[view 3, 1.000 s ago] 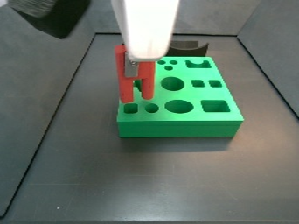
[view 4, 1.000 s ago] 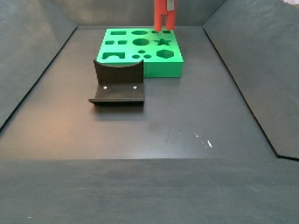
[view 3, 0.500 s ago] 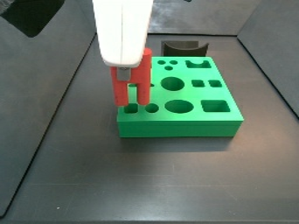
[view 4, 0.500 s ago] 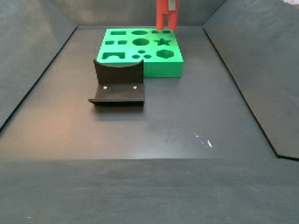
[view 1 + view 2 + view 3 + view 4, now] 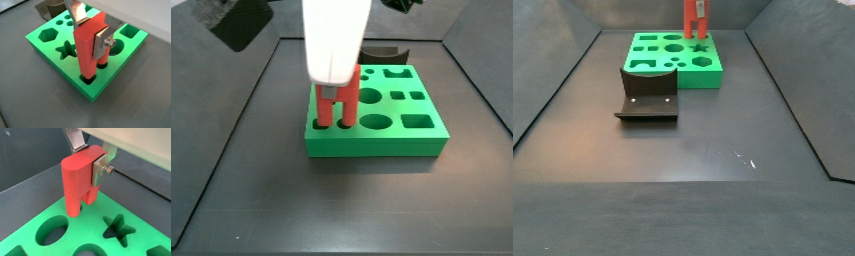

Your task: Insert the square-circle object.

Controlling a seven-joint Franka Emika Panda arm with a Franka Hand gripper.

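The square-circle object [image 5: 334, 106] is a red piece of two joined pegs, held upright over the green block [image 5: 392, 135]. My gripper [image 5: 334, 82] is shut on its upper part. In both wrist views the silver fingers clamp its sides, and the gripper [image 5: 91, 27] [image 5: 89, 155] sits above the block's corner. The square peg [image 5: 89, 55] and the round peg [image 5: 103, 62] have their tips just above two matching holes at that corner. The whole piece [image 5: 75, 183] is above the block. In a side view it shows at the block's far edge [image 5: 694, 20].
The green block [image 5: 667, 60] has several other shaped holes, among them a star [image 5: 65, 50] and a hexagon [image 5: 48, 35]. The dark fixture [image 5: 647, 100] stands against one side of the block and also shows behind it [image 5: 385, 52]. Grey walls enclose the dark floor.
My gripper has moved sideways and down with the red piece. The pegs, which hung beside and above the corner holes, now hang with their tips just above them.
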